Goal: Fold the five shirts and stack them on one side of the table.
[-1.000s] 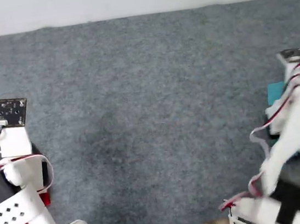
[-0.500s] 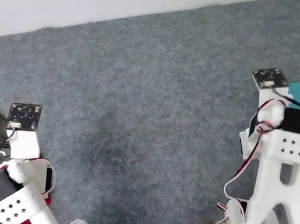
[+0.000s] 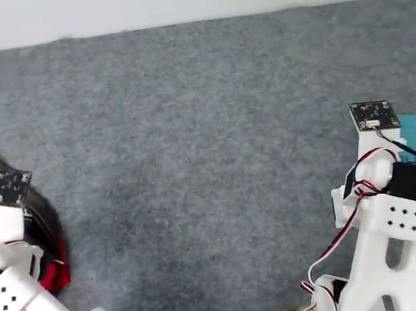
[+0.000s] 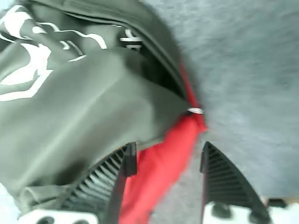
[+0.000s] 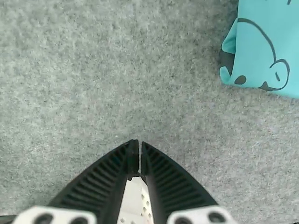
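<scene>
Grey carpet-like matting [image 3: 204, 125] covers the table. At the left edge of the high view, the left gripper [image 4: 168, 149] hangs with its jaws apart over a dark printed shirt [image 4: 79, 93] lying on a red shirt [image 4: 163, 163], whose exposed edge sits between the jaws. That arm is plainly the nearer to both. The right gripper [image 5: 139, 147], jaws pressed together, is over bare matting, with a teal shirt [image 5: 266, 42] near it at the right edge.

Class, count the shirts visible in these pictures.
3: a dark shirt over a red shirt on the left of the table, a teal shirt on the right. Others may be hidden.
</scene>
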`<state>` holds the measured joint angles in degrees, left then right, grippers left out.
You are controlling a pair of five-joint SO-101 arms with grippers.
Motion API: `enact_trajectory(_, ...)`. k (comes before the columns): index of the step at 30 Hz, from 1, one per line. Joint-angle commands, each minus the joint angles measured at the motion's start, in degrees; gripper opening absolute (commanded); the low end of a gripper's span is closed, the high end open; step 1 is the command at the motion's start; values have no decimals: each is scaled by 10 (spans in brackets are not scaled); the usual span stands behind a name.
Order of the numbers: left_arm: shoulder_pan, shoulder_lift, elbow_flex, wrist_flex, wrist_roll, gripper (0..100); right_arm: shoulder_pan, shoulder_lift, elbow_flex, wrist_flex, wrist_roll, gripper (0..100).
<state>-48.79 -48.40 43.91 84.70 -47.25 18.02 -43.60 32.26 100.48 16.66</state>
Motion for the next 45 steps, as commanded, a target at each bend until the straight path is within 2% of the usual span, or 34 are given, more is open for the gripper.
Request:
enact_trajectory(1,-22,-3,17,-75,-44,229,-3,-5,-3,23,-6,10)
enact_trajectory(7,-24,-2,73,-151,-75,229,-3,-5,-3,23,-7,10)
enact_trajectory(16,-15,-2,156,-227,-76,227,-3,-7,-3,23,-6,10)
enact_trajectory(19,-2,-3,155,-228,-76,162,-3,-8,-3,23,-6,10)
enact_trajectory(23,18,-8,138,-224,-73,9,-3,-8,-3,23,-5,10)
enact_trajectory(25,18,-8,114,-212,-65,21,-3,-8,-3,23,-5,10)
enact_trajectory(31,23,-6,5,-159,34,13,-3,-8,-2,23,-5,10)
enact_trajectory(35,48,-5,-73,-124,91,13,-3,-8,11,19,-5,10)
enact_trajectory(39,79,-4,-158,-106,179,13,-3,-9,12,19,-5,10)
enact_trajectory(42,120,-4,-227,-107,278,14,-3,-9,12,19,-5,10)
enact_trajectory(45,185,-4,-294,-107,345,14,-3,-9,12,19,-5,10)
